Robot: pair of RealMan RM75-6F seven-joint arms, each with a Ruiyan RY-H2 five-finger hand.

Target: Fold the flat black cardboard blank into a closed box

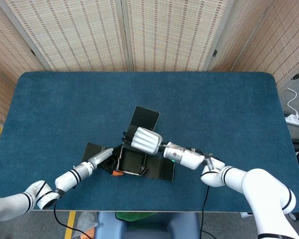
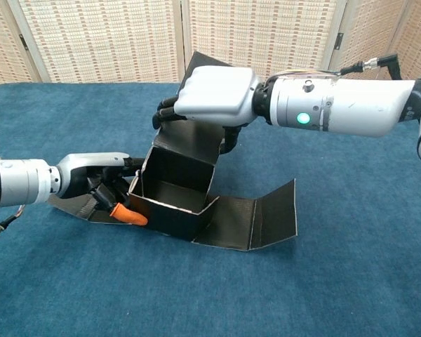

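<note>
Blue felt table (image 1: 214, 109), woven screens (image 1: 164, 30) behind: box half-formed, both hands on it.

Right hand (image 2: 214, 93) lay over the rear wall of the black cardboard blank (image 2: 189, 193), fingers curled around the left edge and thumb at the right, holding the tall back flap upright. Left hand (image 2: 98, 184) sat low against the blank's left side wall, orange-tipped finger (image 2: 126, 213) pressed at the base; whether it pinched the wall or only braced it could not be told. The blank sat near the table's front centre, tray walls standing, one flap flat under the left hand, the lid panel lying open toward the right. Judged best practice: keep the left wall braced square while the right brings the back flap forward along its crease, not across it. No brand, label or writing readable anywhere.
</note>
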